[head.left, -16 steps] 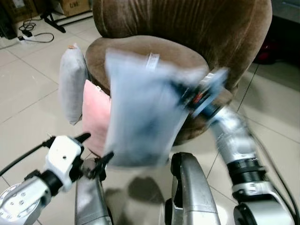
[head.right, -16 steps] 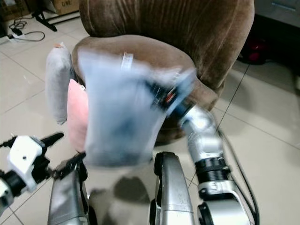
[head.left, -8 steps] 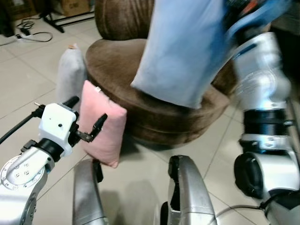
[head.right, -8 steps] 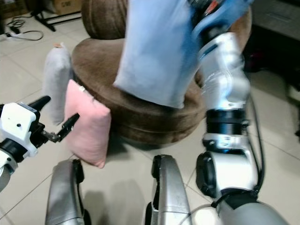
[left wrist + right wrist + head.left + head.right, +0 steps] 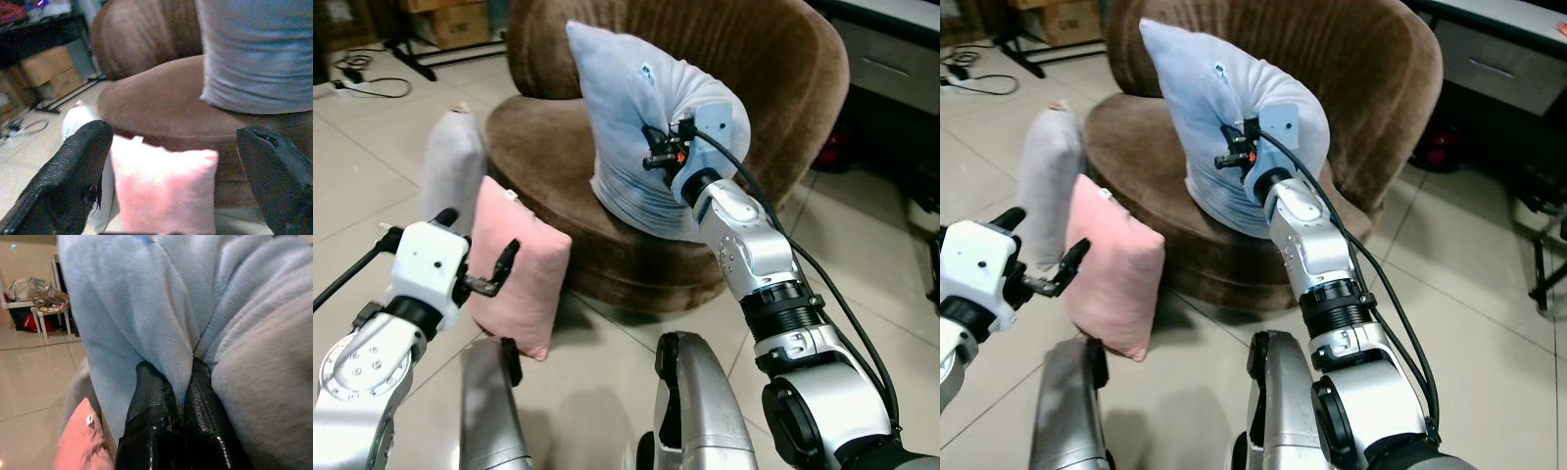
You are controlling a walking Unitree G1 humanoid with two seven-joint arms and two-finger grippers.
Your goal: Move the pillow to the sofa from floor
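R gripper [image 5: 178, 396] pinching blue pillow [image 5: 636, 127] on sofa [image 5: 548, 157], arm extended.

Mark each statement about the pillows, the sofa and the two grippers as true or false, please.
1. The blue pillow rests on the sofa seat. True.
2. The right gripper is open and away from the blue pillow. False: it is shut on a fold of it.
3. The pink pillow lies on the sofa seat. False: it stands on the floor against the sofa's front.
4. The left gripper is open and holds nothing. True.
5. The grey pillow is in the left gripper. False: it stands on the floor beside the sofa, behind the pink pillow.
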